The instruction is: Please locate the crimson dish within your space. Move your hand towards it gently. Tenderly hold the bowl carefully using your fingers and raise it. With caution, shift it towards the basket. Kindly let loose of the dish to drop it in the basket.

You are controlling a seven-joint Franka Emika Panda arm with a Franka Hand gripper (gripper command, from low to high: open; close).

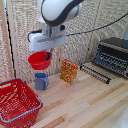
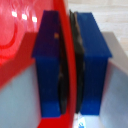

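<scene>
One claw (image 1: 48, 55) hangs downward, pinching the red bowl (image 1: 39, 60) aloft.

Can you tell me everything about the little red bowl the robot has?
The red bowl is small, round and shallow, plain red, and looks like smooth shiny plastic. It is up in the air, tilted, hanging from the tool, above the blue mug. In the wrist view its thin rim runs between the two dark-blue fingers, which pinch it from both sides. Nothing else touches it. The red wire basket sits lower, toward the exterior view's left, and the bowl is not in it yet.
</scene>
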